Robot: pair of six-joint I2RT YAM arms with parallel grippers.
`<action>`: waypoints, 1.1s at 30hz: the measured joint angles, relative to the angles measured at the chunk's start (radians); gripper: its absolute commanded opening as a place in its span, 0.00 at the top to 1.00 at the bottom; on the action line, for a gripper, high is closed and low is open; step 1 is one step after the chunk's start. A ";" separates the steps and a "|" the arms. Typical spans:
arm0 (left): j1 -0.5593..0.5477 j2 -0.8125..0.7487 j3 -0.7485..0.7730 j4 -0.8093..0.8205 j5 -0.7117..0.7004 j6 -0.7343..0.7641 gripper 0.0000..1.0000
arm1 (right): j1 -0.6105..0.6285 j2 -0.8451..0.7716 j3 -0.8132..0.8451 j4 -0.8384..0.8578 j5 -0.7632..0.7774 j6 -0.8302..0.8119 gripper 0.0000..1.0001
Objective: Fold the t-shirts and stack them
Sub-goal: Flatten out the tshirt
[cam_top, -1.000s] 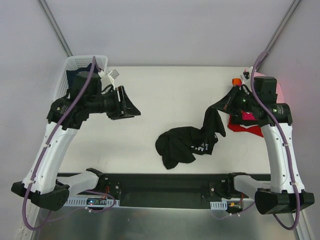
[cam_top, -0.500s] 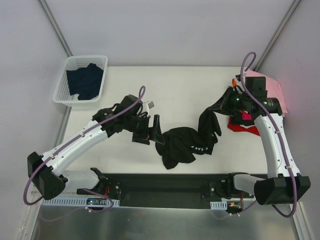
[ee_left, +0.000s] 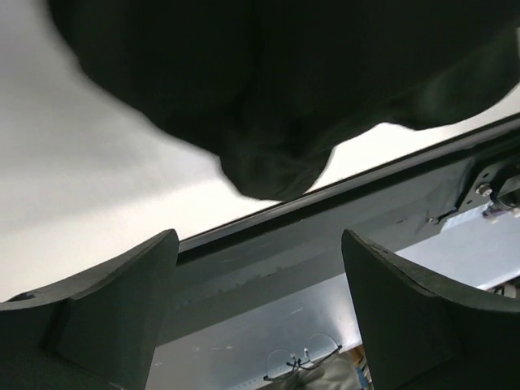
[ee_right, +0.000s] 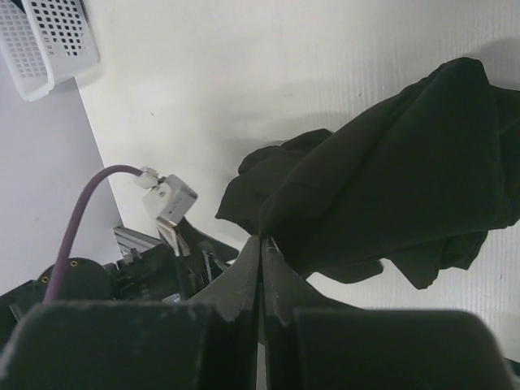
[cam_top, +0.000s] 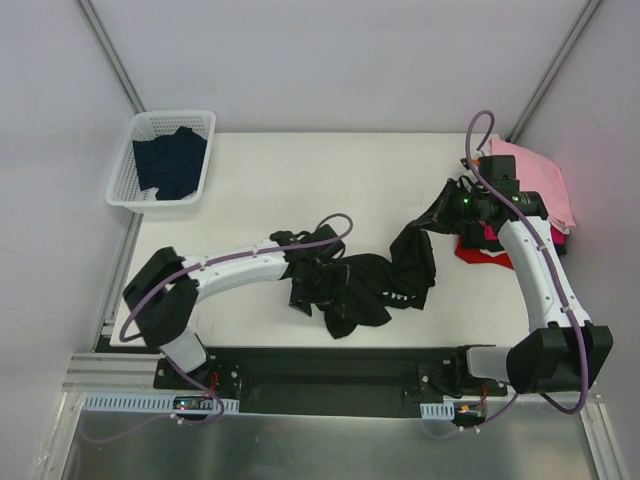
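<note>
A crumpled black t-shirt (cam_top: 370, 285) with white lettering lies at the table's front centre. One part of it is drawn up and to the right, where my right gripper (cam_top: 440, 210) holds it. In the right wrist view the right gripper (ee_right: 262, 240) is shut on an edge of the black t-shirt (ee_right: 390, 179). My left gripper (cam_top: 305, 290) sits low at the shirt's left edge. In the left wrist view the left gripper (ee_left: 256, 244) stands open with nothing between its fingers, and the black t-shirt (ee_left: 268, 81) lies just beyond its tips.
A white basket (cam_top: 120, 180) at the back left holds a dark navy shirt (cam_top: 165, 160). Pink cloth (cam_top: 535, 175) and red cloth (cam_top: 490, 255) are piled at the right edge, beneath the right arm. A black rail (cam_top: 330, 365) runs along the table's near edge.
The left arm moved down to the black shirt's left edge and its jaws opened wide. The right gripper kept its grip and moved lower.
</note>
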 measured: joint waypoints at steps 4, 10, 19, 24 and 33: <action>-0.053 0.156 0.139 0.025 0.005 0.006 0.20 | 0.005 0.021 0.000 0.000 0.001 0.000 0.99; -0.066 0.213 0.214 0.072 0.005 0.006 0.21 | 0.013 0.026 0.001 0.000 0.006 -0.002 0.99; -0.064 0.213 0.171 0.092 -0.031 -0.002 0.23 | 0.013 0.026 0.001 0.000 0.020 -0.011 0.99; -0.064 0.213 0.089 0.102 -0.085 -0.013 0.29 | 0.014 0.026 0.001 0.008 0.020 -0.010 0.99; -0.064 0.211 0.076 0.128 -0.100 -0.022 0.85 | 0.031 0.026 0.000 0.020 0.023 -0.007 0.99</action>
